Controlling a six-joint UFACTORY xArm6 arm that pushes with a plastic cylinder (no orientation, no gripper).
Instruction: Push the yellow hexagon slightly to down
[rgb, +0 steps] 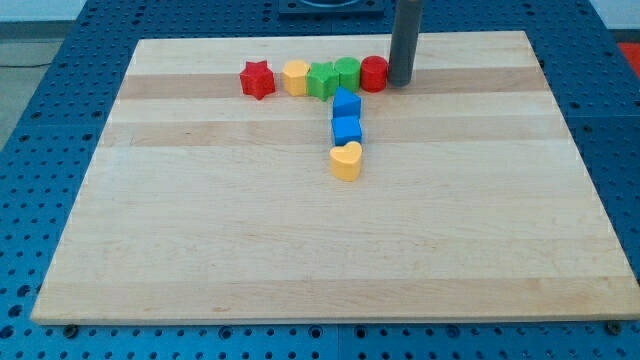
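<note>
The yellow hexagon (295, 76) sits near the top of the wooden board (300, 250), in a row of blocks. A red star (257, 78) is at its 9 o'clock, just beside it. At its 3 o'clock come two green blocks (334, 77), a star and a round one, then a red round block (373, 73). My tip (400, 82) touches that red block's 3 o'clock side, I think. It has no hand to open or close. Two blue blocks (347, 115) and a yellow heart (346, 161) line up toward 6 o'clock.
</note>
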